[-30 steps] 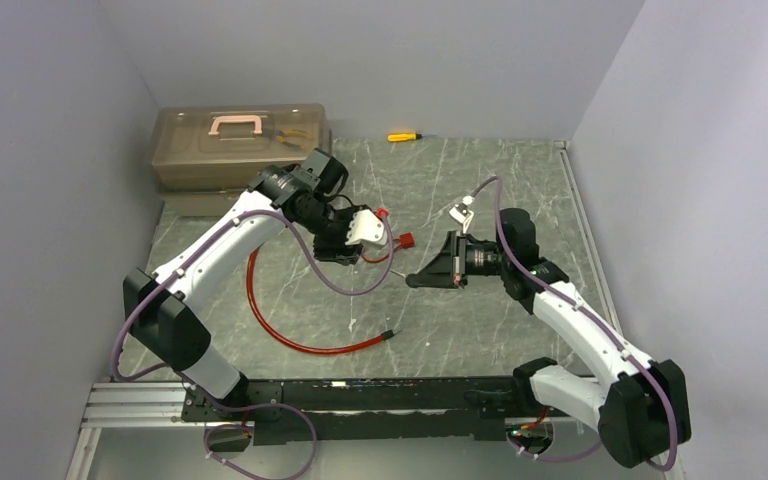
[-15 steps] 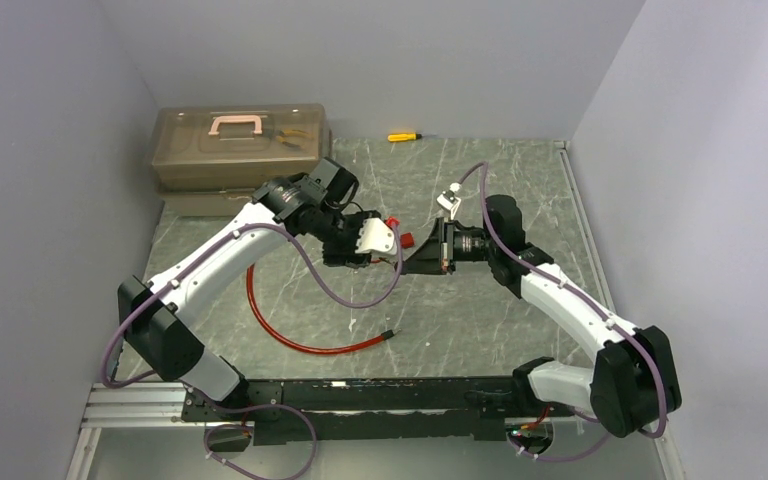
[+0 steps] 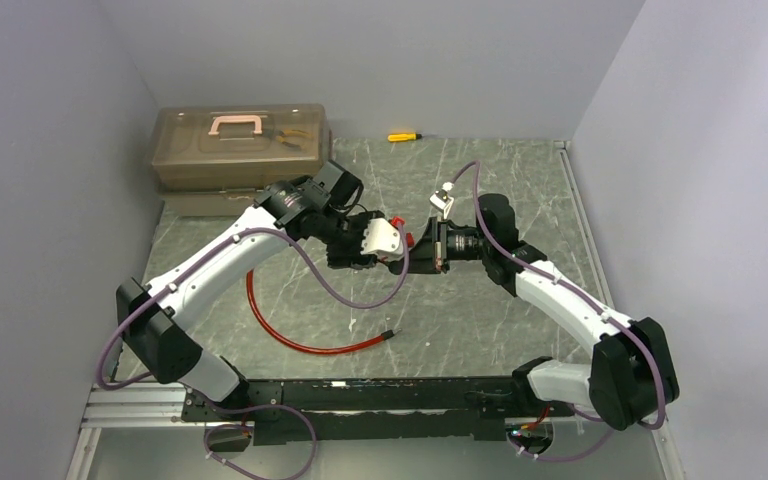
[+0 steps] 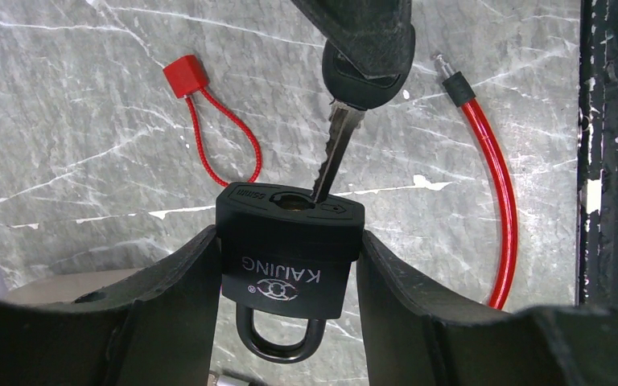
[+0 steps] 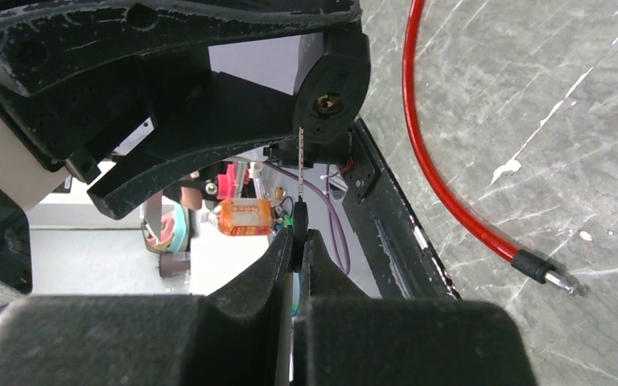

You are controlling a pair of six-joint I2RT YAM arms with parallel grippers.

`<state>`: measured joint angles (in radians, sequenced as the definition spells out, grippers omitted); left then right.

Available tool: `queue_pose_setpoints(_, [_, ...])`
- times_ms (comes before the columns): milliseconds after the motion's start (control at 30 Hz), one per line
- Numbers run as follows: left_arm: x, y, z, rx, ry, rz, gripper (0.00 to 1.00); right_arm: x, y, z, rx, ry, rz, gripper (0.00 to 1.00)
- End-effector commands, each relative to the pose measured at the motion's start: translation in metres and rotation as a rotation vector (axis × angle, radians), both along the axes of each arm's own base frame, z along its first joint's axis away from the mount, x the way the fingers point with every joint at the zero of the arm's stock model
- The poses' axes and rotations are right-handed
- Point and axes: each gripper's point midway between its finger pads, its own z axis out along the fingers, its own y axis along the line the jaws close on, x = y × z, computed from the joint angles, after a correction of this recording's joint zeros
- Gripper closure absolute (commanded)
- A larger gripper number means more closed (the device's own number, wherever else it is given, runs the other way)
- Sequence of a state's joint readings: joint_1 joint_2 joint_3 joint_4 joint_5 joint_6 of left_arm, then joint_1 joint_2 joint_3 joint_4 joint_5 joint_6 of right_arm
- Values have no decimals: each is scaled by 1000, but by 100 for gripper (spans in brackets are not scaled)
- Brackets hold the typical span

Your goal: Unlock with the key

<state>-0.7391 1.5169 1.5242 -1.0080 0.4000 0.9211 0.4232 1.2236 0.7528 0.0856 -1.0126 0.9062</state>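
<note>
Top external view showed both arms nose to nose mid-table. Left gripper [image 4: 288, 241] clamped the padlock [image 4: 290, 269], keyhole facing right, steadying it. Right gripper [image 5: 298, 241] pinched the key [image 4: 334, 153], whose tip sat at the keyhole.

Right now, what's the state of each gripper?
Left gripper: closed on the padlock.
Right gripper: shut on the key.

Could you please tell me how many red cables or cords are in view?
2. A thick red cable curves across the table by the left arm; a thin red cord loop lies beyond the padlock. Others could be hidden.
</note>
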Motion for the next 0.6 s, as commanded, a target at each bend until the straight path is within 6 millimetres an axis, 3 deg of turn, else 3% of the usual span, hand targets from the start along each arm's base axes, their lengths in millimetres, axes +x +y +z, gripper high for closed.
queue_pose_setpoints(0, [1,-6,31,-89,-82,13,100,9,4,12,26,-55,-19,100])
queue_pose_setpoints(567, [-5,-7,33,-96,-78,11,100,12,5,-1,21,-26,-25,100])
